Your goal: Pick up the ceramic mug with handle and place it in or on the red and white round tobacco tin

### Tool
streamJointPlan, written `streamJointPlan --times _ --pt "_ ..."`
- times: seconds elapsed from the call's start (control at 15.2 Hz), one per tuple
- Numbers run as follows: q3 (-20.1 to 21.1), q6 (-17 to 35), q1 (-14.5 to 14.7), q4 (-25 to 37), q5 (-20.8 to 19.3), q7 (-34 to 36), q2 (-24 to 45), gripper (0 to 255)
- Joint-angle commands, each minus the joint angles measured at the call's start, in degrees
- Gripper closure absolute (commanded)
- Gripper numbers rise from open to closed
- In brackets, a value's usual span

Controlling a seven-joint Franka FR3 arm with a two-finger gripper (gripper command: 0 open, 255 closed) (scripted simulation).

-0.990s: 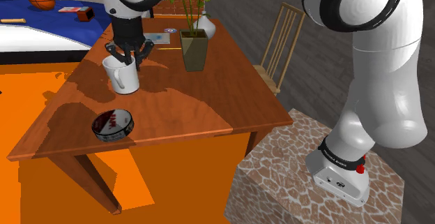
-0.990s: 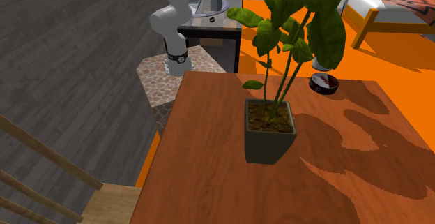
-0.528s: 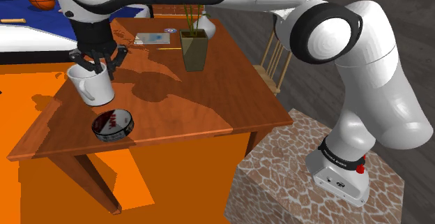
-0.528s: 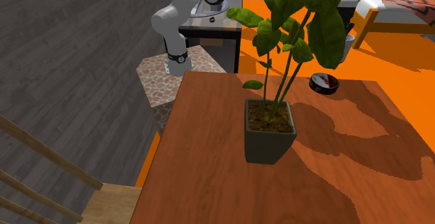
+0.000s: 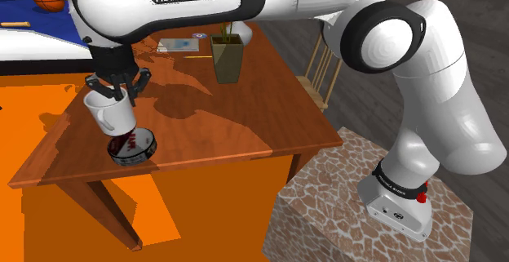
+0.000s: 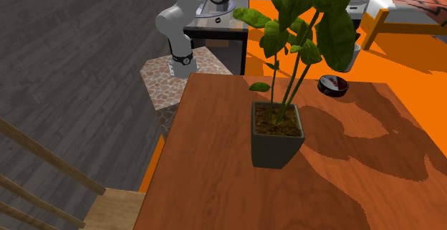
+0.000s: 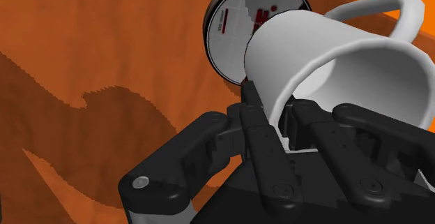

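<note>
Plain white handled mug (image 5: pixel 110 115) hanging tilted over the round red-and-white tin (image 5: pixel 134 148) with dark rim, hiding part of its lid, black gripper (image 5: pixel 112 91) clamping the mug's rim between its fingers, brown wooden table (image 5: pixel 212 130) lying beneath.

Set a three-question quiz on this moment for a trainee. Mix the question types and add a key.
1. True or false: the hand clasps the white mug at its rim.
2. The mug hangs directly above: A the potted plant; B the round tin; C the floor.
3. Fill in: the mug is not upright but ___.
Key: 1 true; 2 B; 3 tilted.
</note>
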Motion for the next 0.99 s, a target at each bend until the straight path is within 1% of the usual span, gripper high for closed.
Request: streamJointPlan --times 0.0,0.53,0.92 --pt "0.01 1.72 -0.19 -2.09 -0.01 0.16 -0.42 255" --pt "-0.09 8.25 -0.65 -8.63 -0.25 0.75 -0.38 255" --pt "-0.09 8.25 -0.66 -8.63 -0.25 0.75 -0.38 255"
